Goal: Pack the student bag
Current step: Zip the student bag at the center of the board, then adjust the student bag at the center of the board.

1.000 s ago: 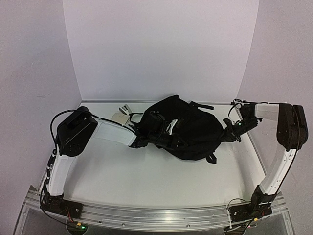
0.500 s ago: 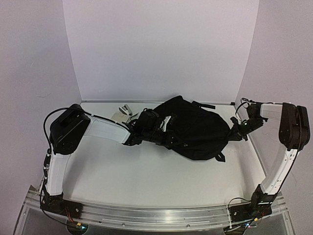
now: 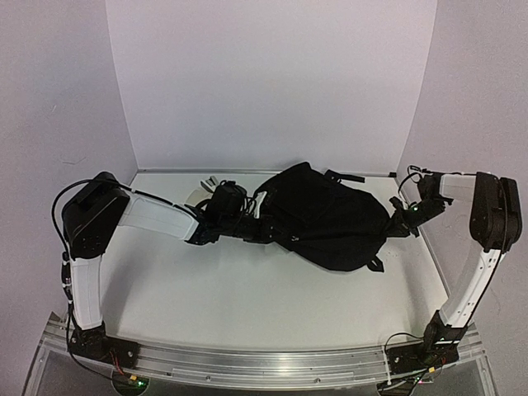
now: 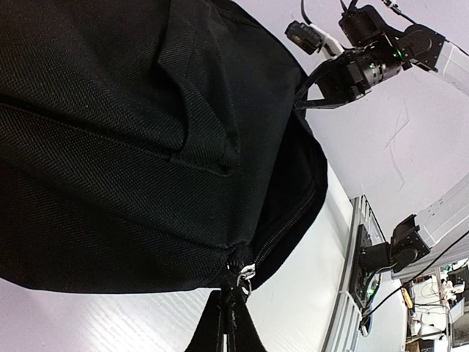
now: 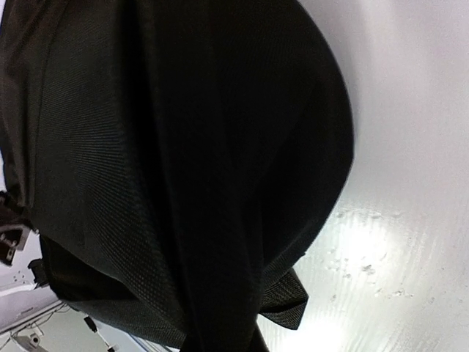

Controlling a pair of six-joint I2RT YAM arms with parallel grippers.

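Observation:
The student bag (image 3: 330,216) is a black soft backpack lying at the back right of the table. It fills the left wrist view (image 4: 132,147) and the right wrist view (image 5: 183,161). My left gripper (image 3: 257,228) is at the bag's left end, shut on the zipper pull (image 4: 248,277), with the black fingers (image 4: 212,330) pressed together below it. The zipper (image 4: 286,227) runs open along the bag's edge. My right gripper (image 3: 394,224) is at the bag's right end, shut on the bag's fabric. It also shows in the left wrist view (image 4: 316,92), pinching a strap. The bag's dark opening shows.
Small white items (image 3: 206,185) lie at the back left, just behind my left wrist. White walls stand close on three sides. An aluminium rail (image 3: 264,363) runs along the near edge. A loose strap end (image 3: 375,265) sticks out at the bag's front.
My left gripper has moved left with the zipper pull, and the pull has slid along the zipper. The right gripper stays at the bag's right end.

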